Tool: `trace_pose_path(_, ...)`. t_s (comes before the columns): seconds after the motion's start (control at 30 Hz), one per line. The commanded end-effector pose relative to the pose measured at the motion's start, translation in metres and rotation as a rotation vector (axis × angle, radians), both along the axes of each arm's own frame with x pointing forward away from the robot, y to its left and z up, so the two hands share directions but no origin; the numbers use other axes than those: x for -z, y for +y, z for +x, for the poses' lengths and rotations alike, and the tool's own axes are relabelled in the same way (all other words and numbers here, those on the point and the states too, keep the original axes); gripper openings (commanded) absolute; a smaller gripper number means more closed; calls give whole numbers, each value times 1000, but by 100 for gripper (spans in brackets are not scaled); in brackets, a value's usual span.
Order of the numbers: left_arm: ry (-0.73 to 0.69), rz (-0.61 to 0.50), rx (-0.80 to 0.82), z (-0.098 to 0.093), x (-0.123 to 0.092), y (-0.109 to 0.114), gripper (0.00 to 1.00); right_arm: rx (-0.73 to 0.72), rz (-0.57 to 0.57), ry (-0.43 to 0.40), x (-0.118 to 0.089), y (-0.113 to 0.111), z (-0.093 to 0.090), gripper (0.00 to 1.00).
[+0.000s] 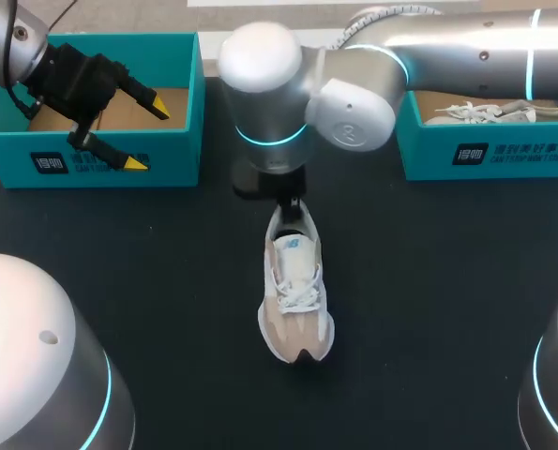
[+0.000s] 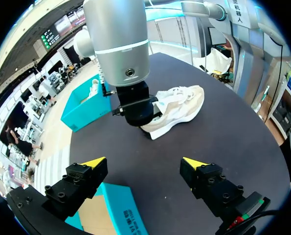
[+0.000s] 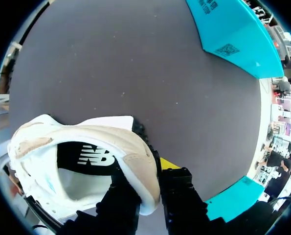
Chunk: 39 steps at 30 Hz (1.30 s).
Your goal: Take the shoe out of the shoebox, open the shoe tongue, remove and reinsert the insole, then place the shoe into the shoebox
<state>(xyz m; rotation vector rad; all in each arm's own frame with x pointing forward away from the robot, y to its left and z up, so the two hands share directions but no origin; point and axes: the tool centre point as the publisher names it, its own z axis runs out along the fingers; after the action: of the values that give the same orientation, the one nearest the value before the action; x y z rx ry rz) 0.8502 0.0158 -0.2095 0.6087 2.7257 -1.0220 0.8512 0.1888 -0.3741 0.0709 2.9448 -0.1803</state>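
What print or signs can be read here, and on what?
Left box front: logo and line of print, too blurred to read.
Right box front: the same, too blurred.
Box side, right wrist view: print and square code, too small.
Insole in the shoe: white brand logo, not quoted.

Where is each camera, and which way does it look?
Head view: above and behind, looking down on the table; both arms show.
Left wrist view: on the left arm, facing the shoe and right arm; open left gripper shows.
Right wrist view: on the right arm, facing the shoe's heel, held by right gripper.
All share the shoe.
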Motion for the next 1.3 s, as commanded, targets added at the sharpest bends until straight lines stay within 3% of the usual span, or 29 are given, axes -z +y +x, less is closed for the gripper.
trace_pose_path(0.03,-1,3,-1,-1,0,0,100,8,3,-3,-4,3,-7,0)
trace_pose_path(0.33,-1,3,-1,-1,0,0,100,4,-5,-19,-42,1,-10,0)
trace_pose_path(0.5,-1,3,-1,-1,0,0,100,-19,-29,-19,-79,3,-14,0)
trace_pose_path(0.63,-1,3,-1,-1,0,0,100,-21,1,-31,-118,6,-19,0)
trace_pose_path(0.83,-1,3,-1,-1,0,0,100,-85,-42,-36,-171,10,-28,0)
trace_pose_path(1.3,-1,3,-1,-1,0,0,100,-115,-2,-68,-257,11,-29,0)
